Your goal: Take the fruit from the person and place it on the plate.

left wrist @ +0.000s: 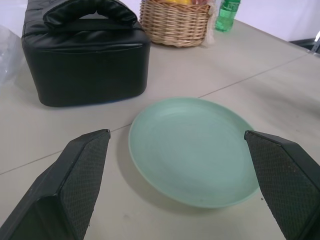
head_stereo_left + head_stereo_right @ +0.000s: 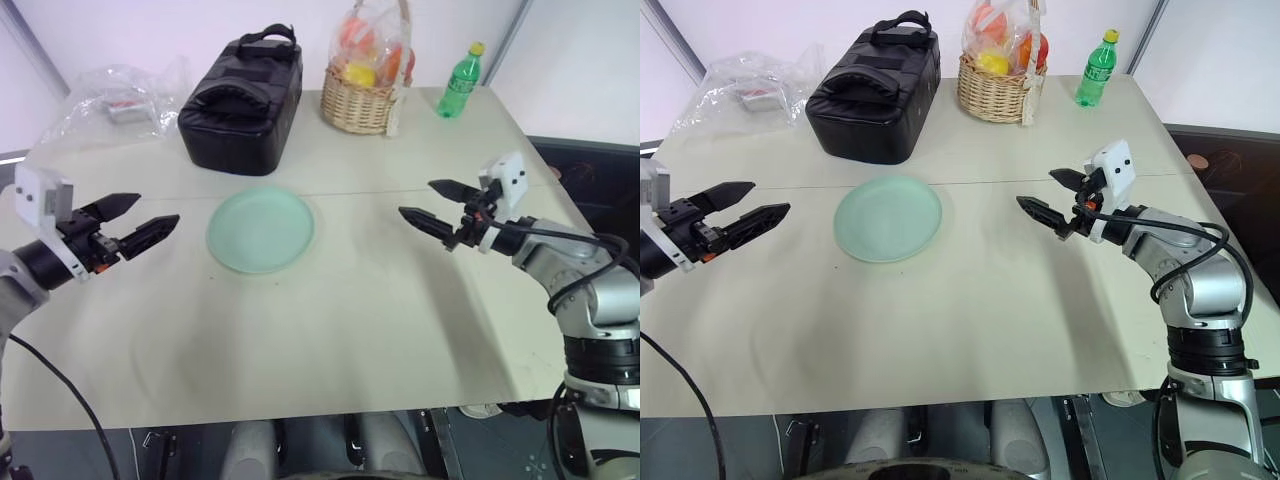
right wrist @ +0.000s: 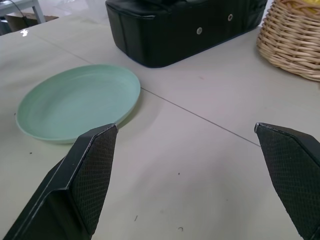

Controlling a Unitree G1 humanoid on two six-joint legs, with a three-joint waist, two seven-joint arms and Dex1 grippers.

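A lab-like test room: a plain beige table [image 2: 330, 330] against bare white walls [image 2: 150, 25], staged props on it.

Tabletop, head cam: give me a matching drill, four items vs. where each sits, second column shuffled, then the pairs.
Column one:
1. plate
2. black bag
3. wicker basket
4. green bottle

Column two:
A. far right edge of the table, right of the basket
B. mid-table, between the two open grippers
C. far side, directly behind the plate
D. far side, between the bag and the bottle, holding wrapped fruit

Pairs: 1-B, 2-C, 3-D, 4-A
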